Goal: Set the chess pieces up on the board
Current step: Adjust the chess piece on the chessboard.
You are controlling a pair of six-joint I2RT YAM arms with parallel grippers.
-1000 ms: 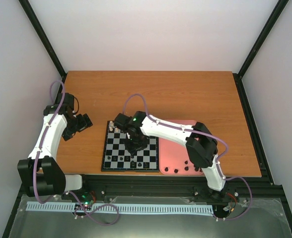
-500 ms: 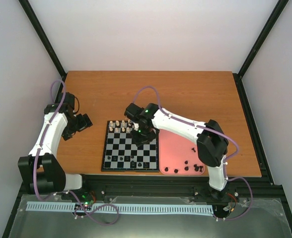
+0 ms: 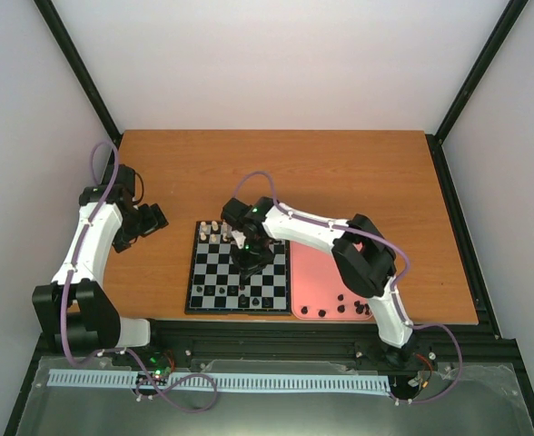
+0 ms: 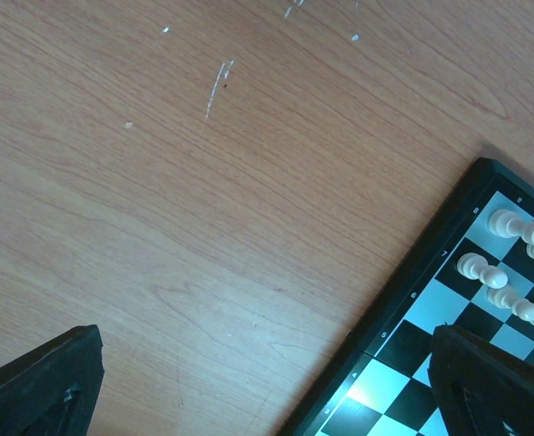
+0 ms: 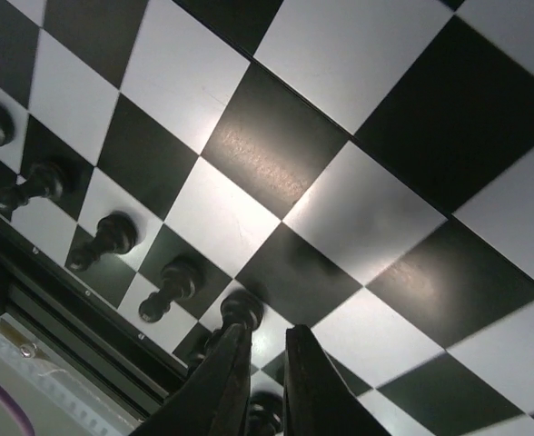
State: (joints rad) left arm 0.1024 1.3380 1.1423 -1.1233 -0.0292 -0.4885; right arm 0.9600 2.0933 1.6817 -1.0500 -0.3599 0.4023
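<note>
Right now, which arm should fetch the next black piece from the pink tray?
Right, likely: the right gripper is over the board, next to the pink tray holding the loose chess pieces; the left gripper sits left of the board.

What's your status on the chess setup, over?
Left gripper open, left of board. Right gripper shut, likely holding a black piece, over board. Some black pieces placed, more in tray. Nothing blocking.
</note>
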